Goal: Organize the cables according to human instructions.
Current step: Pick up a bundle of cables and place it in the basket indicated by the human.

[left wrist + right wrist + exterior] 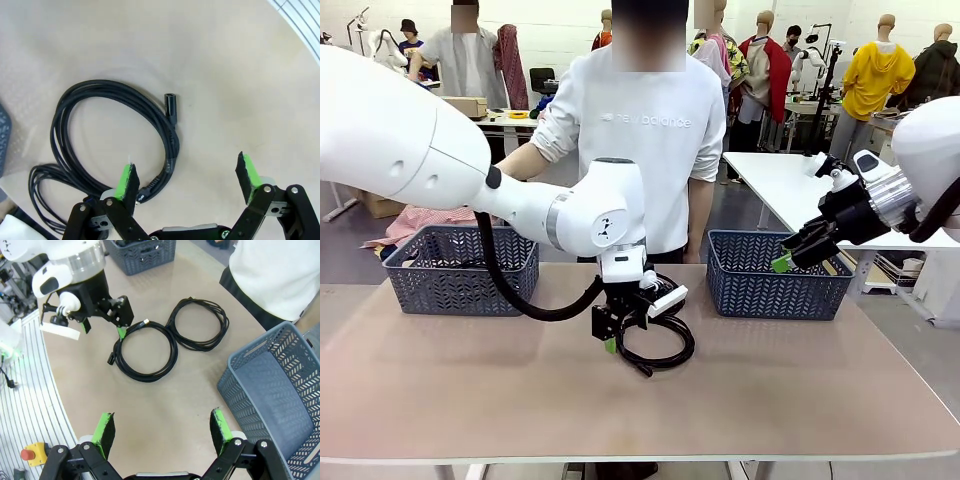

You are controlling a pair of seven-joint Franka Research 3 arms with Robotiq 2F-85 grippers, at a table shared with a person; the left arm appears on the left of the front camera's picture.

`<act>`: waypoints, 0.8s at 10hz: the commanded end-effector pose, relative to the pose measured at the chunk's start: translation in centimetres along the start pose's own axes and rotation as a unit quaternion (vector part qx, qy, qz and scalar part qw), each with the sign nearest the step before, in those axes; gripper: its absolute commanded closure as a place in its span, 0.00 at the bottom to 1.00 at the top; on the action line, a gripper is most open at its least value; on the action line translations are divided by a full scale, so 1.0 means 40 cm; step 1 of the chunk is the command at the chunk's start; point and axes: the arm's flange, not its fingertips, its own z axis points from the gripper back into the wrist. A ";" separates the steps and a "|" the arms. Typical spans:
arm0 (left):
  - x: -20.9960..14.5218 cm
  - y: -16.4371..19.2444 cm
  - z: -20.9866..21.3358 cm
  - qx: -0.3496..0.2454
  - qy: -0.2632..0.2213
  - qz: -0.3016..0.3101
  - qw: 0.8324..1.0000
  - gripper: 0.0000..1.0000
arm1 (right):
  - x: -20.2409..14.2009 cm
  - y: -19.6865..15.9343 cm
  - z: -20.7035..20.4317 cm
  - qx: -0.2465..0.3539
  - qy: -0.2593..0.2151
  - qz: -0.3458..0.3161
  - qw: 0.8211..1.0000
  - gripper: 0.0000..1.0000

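Note:
Two cables lie side by side on the table in the right wrist view, each a loose black coil: a nearer one (pixel 145 377) and one closer to the person (pixel 200 346). My left gripper (pixel 613 340) hangs open just over the left edge of the nearer cable (pixel 665 364). In the left wrist view that cable (pixel 170 140) runs past one green pad (pixel 127 180), nothing is between the fingers, and the second cable (pixel 40 200) shows at the lower left. My right gripper (pixel 790 255) is open and empty in the air on the near side of the right basket (pixel 775 290).
A person in a white sweatshirt (pixel 650 130) stands at the far edge between two grey-blue baskets, the left one (pixel 460 270) and the right one. The tan table (pixel 470 400) has bare room in front and to both sides of the coils.

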 end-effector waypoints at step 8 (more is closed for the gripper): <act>-0.020 0.009 -0.084 -0.010 0.009 -0.003 1.000 0.00 | 0.001 -0.009 -0.003 0.007 -0.018 0.009 1.000 0.00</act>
